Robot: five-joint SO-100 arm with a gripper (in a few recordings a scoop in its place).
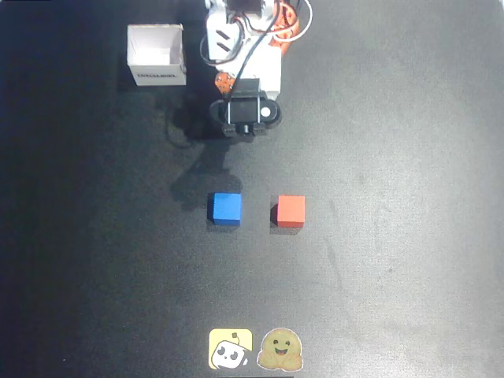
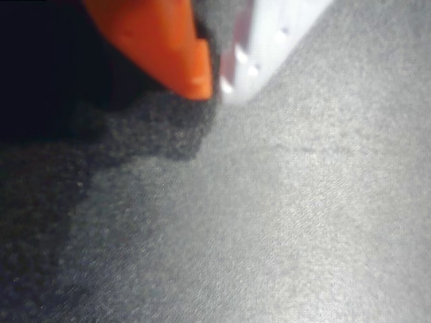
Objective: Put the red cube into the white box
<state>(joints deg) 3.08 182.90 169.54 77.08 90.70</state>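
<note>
Red-orange matte cube point(image 1: 290, 211) sits on the dark table point(image 1: 409, 157), right of the same-size blue cube point(image 1: 225, 208) in the overhead view, with a clear gap between them. Small white cardboard box point(image 1: 156, 53) is at top left, open side up, well apart from both. Gripper point(image 2: 214, 84) hangs near the arm base, nothing in it; orange and white fingertips look nearly together in the wrist view. Step in hand: reach. Open wide first, descend centred over the red one, keep clear of the blue.
</note>
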